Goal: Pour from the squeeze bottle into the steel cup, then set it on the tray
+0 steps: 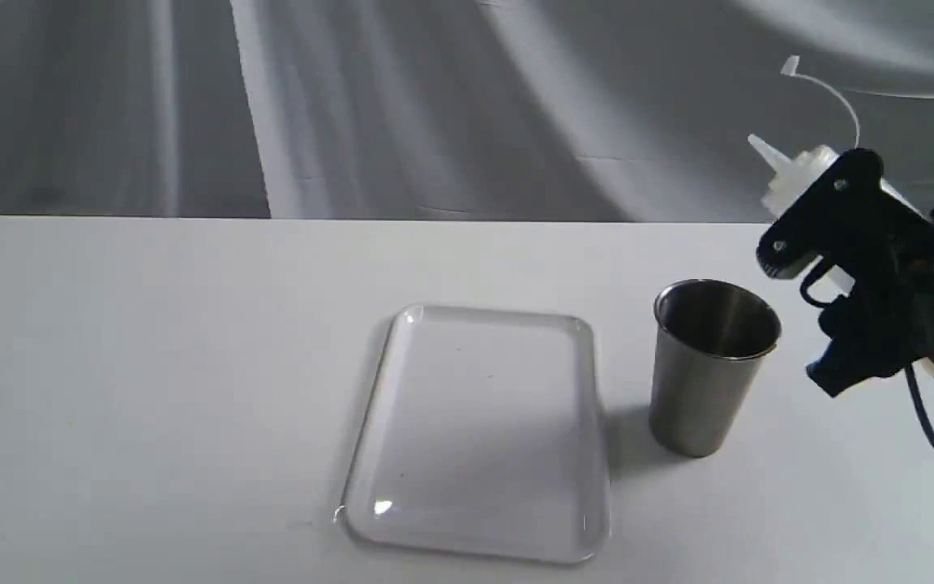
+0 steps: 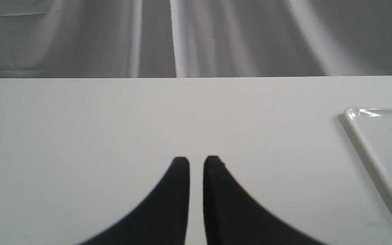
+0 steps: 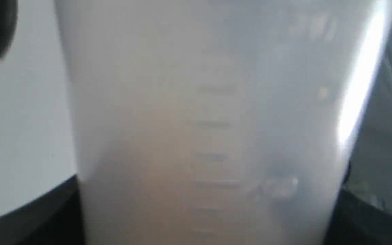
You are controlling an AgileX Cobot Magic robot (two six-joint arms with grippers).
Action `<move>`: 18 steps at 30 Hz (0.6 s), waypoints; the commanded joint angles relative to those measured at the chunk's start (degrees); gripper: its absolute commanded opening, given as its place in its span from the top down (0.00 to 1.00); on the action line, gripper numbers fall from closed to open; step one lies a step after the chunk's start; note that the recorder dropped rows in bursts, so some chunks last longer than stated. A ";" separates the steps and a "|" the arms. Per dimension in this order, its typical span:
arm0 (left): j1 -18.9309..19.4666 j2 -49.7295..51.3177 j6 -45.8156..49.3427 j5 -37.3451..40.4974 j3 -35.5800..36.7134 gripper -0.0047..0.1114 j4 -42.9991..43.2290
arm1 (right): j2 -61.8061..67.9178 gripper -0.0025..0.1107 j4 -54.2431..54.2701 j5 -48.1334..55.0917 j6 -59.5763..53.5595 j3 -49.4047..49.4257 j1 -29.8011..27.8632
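Observation:
The squeeze bottle (image 1: pixel 803 172) is off the table at the far right, tilted with its pointed nozzle up and to the left and its cap strap curling above. My right gripper (image 1: pixel 820 212) is shut on its body. Up close the bottle (image 3: pixel 209 112) fills the right wrist view, faintly amber low down, with black fingers (image 3: pixel 29 221) on either side. The steel cup (image 1: pixel 710 365) stands upright just below and left of the bottle; no stream is visible. The white tray (image 1: pixel 475 430) lies bare to the cup's left. My left gripper (image 2: pixel 196 170) hovers shut over bare table, holding nothing.
The white table ends at a far edge in front of a grey draped cloth backdrop. The tray's corner rim (image 2: pixel 362 136) shows at one side of the left wrist view. A black cable hangs from the right arm at the exterior view's right edge.

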 commanded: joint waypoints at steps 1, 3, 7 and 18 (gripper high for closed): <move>-0.30 -0.15 -0.13 -0.41 0.25 0.89 0.02 | -3.96 0.98 -3.45 -3.11 10.86 0.01 -0.14; -0.30 -0.15 -0.13 -0.41 0.25 0.89 0.02 | -5.73 0.98 -4.77 -4.25 15.89 0.01 -0.14; -0.30 -0.15 -0.25 -0.41 0.25 0.89 0.02 | -8.39 0.98 -5.63 -7.58 21.58 0.01 -0.14; -0.30 -0.15 -0.25 -0.41 0.25 0.89 0.02 | -17.30 0.98 -5.25 -26.73 22.81 0.01 -0.03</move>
